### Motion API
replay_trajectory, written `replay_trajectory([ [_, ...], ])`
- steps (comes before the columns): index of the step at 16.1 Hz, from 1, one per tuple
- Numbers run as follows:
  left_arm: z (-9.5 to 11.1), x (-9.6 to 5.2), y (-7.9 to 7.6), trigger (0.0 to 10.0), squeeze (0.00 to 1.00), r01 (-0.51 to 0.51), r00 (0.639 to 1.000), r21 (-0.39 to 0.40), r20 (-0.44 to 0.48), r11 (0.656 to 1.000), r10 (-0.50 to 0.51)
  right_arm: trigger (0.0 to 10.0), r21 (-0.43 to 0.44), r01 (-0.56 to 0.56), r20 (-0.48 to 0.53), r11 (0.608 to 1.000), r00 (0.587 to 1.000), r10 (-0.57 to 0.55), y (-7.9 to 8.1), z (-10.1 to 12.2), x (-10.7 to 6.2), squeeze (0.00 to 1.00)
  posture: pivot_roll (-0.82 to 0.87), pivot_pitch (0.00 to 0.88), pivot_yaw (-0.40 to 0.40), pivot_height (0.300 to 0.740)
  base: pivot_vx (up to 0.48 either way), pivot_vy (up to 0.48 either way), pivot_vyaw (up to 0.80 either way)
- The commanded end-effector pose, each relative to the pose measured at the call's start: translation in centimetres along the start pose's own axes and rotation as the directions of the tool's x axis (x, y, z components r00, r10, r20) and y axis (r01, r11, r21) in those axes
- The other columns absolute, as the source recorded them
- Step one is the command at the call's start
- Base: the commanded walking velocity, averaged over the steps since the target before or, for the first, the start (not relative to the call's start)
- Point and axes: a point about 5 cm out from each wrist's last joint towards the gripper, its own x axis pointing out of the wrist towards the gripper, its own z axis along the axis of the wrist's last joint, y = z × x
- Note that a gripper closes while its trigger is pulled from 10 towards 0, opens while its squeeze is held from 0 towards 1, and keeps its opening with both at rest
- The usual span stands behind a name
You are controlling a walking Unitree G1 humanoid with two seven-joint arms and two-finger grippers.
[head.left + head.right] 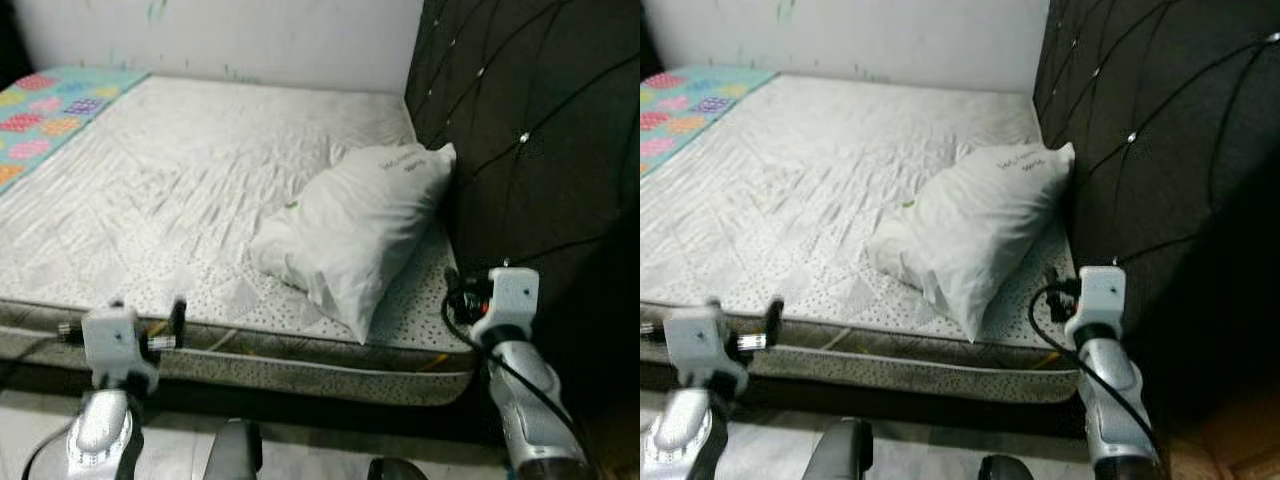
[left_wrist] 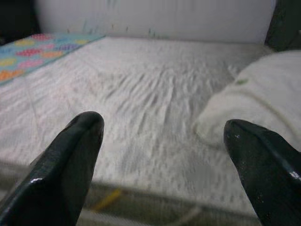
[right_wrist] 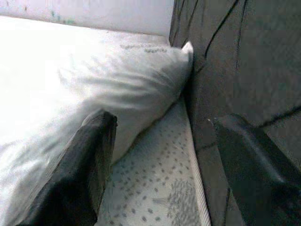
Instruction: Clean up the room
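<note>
Nearest, the left gripper (image 2: 162, 155) and right gripper (image 3: 162, 165) are hovering at the mattress (image 1: 170, 190) edge, fingers spread apart, holding nothing. Farther right, a white pillow (image 1: 355, 225) is leaning against the dark headboard (image 1: 540, 130).

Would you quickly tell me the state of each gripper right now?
Left gripper: open, holding nothing.
Right gripper: open, holding nothing.
</note>
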Motion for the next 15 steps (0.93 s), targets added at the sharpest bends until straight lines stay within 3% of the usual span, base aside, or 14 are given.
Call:
replay_trajectory([
  [1,-1.98,6.85,-6.65,10.0,0.0,0.1,0.98,-0.26,-0.141,0.96,-0.14,10.0,0.063,-0.324,-0.066,0.944,0.942,0.328,8.25,-1.66,1.71,0.0,0.03,0.106,0.034,0.641,0.304,0.0,0.0],
  [15,-2.06,6.93,-6.7,10.0,0.0,0.1,0.978,-0.255,-0.155,0.962,-0.143,10.0,0.061,-0.332,-0.077,0.941,0.939,0.336,8.42,-1.78,1.75,0.0,0.03,0.114,0.041,0.641,0.291,0.0,0.0],
])
